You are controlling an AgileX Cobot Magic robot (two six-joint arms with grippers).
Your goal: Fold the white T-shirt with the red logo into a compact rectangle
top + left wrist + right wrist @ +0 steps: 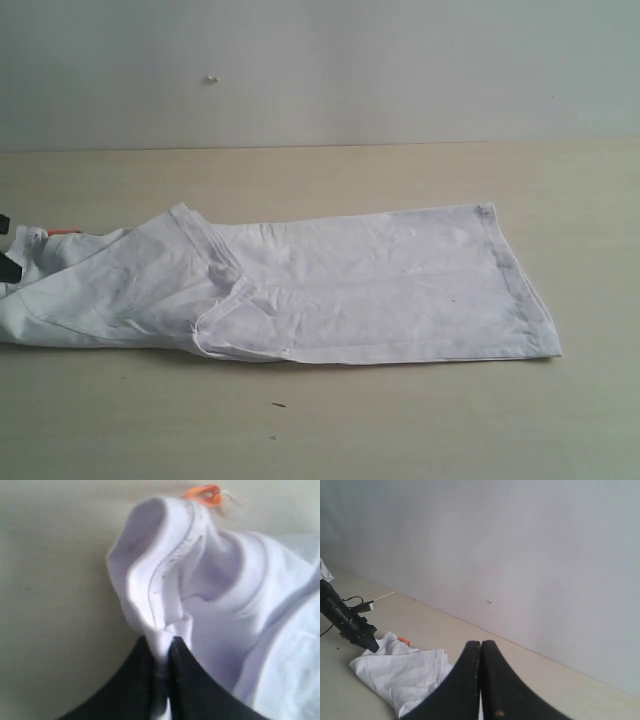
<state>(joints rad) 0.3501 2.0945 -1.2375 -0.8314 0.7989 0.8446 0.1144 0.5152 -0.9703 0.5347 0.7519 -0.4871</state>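
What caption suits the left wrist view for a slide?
Left gripper shut on the T-shirt at its collar, orange tag just beyond.

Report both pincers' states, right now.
Left pincer: shut on the white T-shirt at its collar.
Right pincer: shut, holding nothing.

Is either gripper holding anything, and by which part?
Left gripper pinches the white T-shirt by its ribbed collar, near the orange tag. Right gripper is shut on nothing.
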